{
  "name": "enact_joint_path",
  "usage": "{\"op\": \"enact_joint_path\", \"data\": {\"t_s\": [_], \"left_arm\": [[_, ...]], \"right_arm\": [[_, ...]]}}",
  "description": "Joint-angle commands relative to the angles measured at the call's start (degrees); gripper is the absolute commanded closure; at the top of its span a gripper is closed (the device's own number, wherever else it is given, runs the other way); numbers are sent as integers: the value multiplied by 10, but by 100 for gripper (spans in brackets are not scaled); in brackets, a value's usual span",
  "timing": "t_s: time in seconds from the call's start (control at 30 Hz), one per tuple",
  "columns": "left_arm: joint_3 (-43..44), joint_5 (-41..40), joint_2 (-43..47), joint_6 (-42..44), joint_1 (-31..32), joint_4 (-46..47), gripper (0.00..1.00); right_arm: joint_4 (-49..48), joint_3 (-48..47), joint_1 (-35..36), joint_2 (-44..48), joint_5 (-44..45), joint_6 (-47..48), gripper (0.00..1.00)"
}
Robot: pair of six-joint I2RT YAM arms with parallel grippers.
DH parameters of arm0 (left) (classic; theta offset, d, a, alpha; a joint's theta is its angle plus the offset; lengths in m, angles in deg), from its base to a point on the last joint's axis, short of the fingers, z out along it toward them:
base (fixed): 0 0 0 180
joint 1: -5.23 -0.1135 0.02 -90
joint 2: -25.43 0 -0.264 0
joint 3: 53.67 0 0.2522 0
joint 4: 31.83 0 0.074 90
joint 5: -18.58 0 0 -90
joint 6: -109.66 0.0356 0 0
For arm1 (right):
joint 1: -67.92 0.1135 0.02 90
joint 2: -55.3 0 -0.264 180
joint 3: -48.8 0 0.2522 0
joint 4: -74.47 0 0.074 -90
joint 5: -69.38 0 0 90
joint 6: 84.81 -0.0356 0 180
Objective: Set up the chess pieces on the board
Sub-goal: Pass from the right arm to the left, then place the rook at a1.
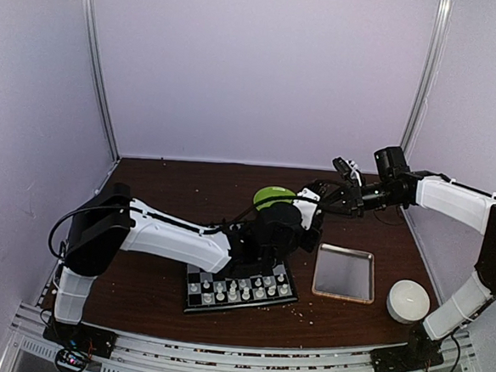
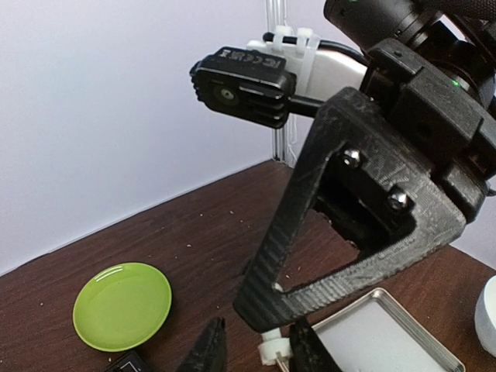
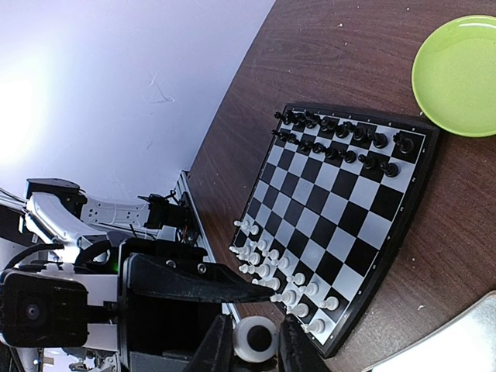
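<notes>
The jaws of the right gripper [image 3: 256,350] pinch a tiny white chess piece [image 3: 256,338] in the air beside the board [image 3: 346,203], with the left gripper [image 2: 260,353] jaws spread around it; this light, rigid, probably slick plastic wants a square pinch across its body.

The left white arm with black joints [image 1: 176,242] has a big black shoulder block and a thin black cable [image 1: 51,234] looping out. The right white arm with black joints [image 1: 455,203] has a black elbow. The right gripper [image 3: 256,347] is rough black plastic with two shiny silver screws [image 2: 351,158]. White zip ties [image 2: 304,43] hold its small black camera [image 2: 246,85].
</notes>
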Motion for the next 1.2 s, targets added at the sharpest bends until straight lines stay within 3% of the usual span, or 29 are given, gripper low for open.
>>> {"op": "enact_joint_path", "data": {"t_s": [0.0,0.33,0.57,0.67,0.87,1.0,1.17], "left_arm": [[9,10,18,-2,-7,29,72],[8,50,26,19,-13,27,97],[-57,86,109,32,-18,-42,100],[-85,122,169,28,-28,-144,100],[-76,174,264,22,-61,-497,100],[-58,253,295,6,-109,-704,99],[-57,341,319,14,-153,-873,98]], "right_arm": [[-6,8,-3,2,0,7,80],[-9,10,-4,5,-2,6,79],[75,-46,-50,12,-12,69,63],[143,-77,-77,15,-22,129,60],[226,-51,-99,64,16,299,59],[180,29,-99,125,65,353,59],[166,53,-99,156,95,380,58]]}}
